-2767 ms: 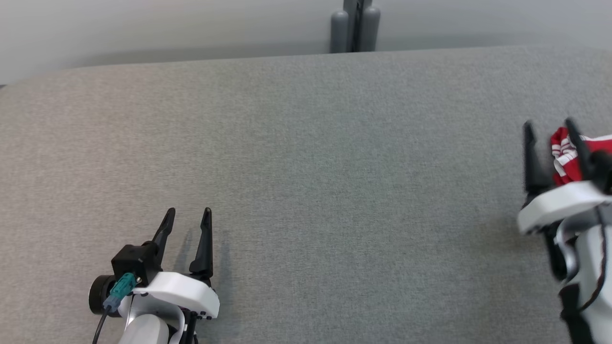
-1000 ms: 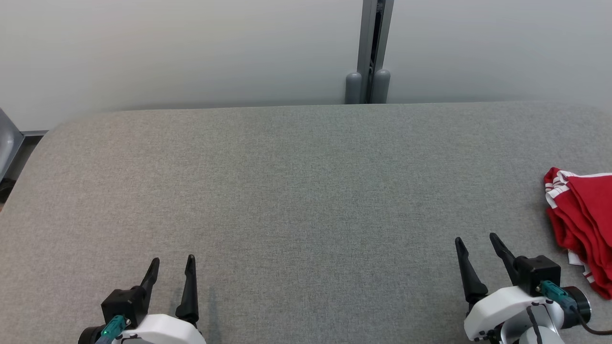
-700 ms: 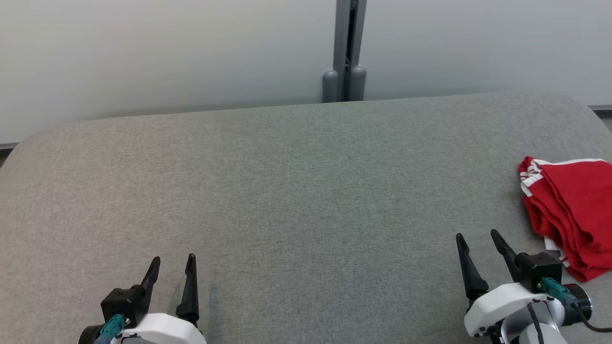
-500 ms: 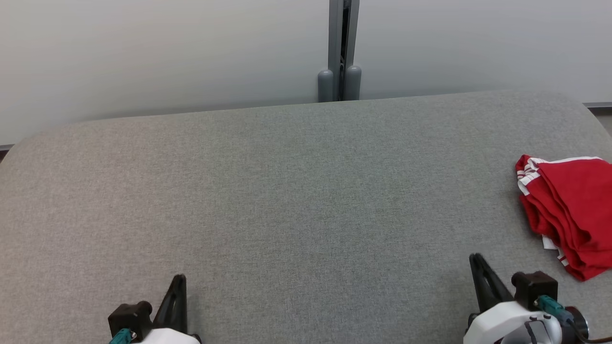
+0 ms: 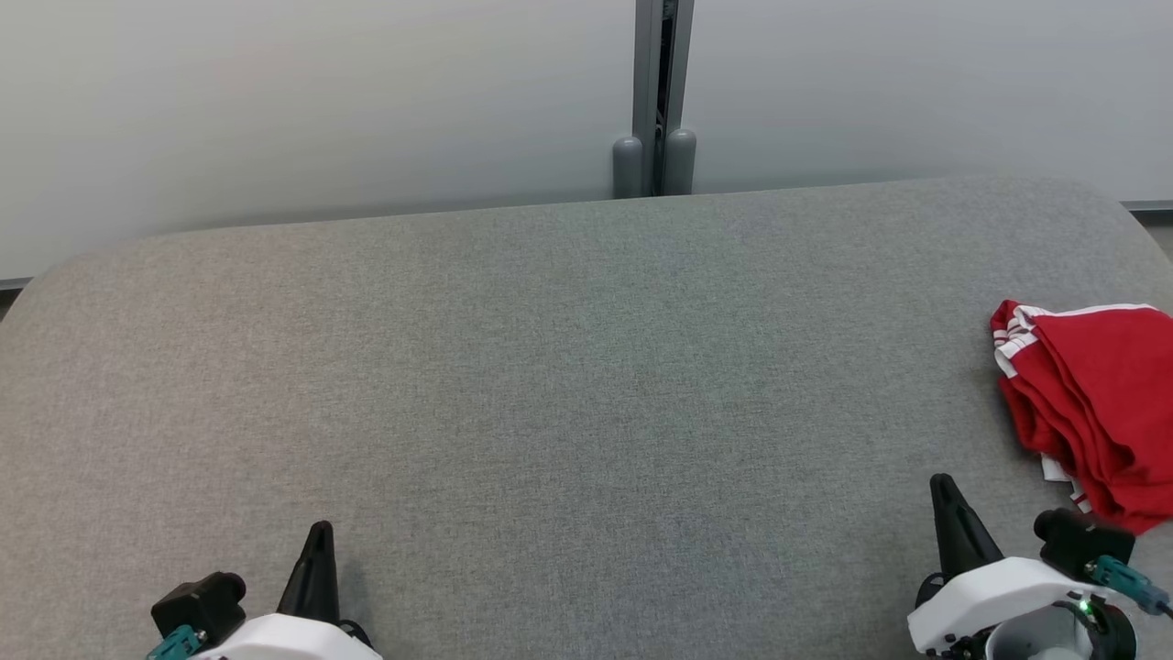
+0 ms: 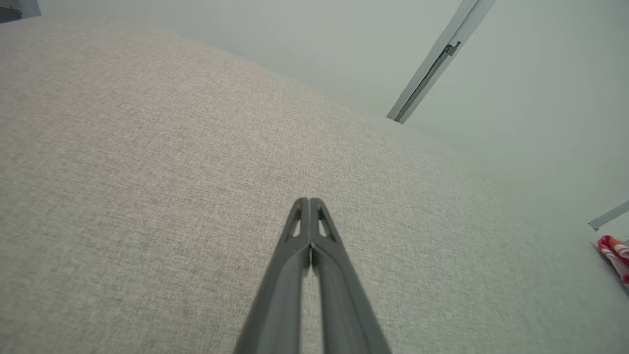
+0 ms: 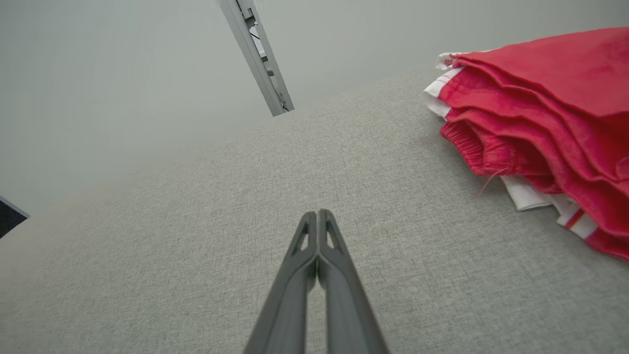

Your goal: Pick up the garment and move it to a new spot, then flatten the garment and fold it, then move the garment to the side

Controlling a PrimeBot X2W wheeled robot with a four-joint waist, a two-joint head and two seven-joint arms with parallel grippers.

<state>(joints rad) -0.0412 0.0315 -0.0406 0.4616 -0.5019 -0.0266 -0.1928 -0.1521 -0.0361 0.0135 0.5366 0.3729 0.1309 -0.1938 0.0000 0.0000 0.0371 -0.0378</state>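
A folded red garment (image 5: 1095, 403) with white striped trim lies at the right edge of the grey table (image 5: 568, 385). The right wrist view has the garment (image 7: 550, 123) at upper right, its layered edges stacked. My right gripper (image 5: 944, 500) rests low at the front right, a short way in front of the garment, and its fingertips (image 7: 318, 216) press together with nothing between them. Low at the front left sits my left gripper (image 5: 318, 541), likewise shut and empty, fingertips (image 6: 308, 202) touching. A sliver of the garment (image 6: 614, 250) appears far right in the left wrist view.
A pale wall runs behind the table, with a grey vertical post (image 5: 655, 92) and two rounded feet at the table's back edge. The table's corners are rounded, and its right edge lies just past the garment.
Both grippers went from open to shut and drew back toward the near edge. The garment still lies folded at the right. The camera also tilted up.
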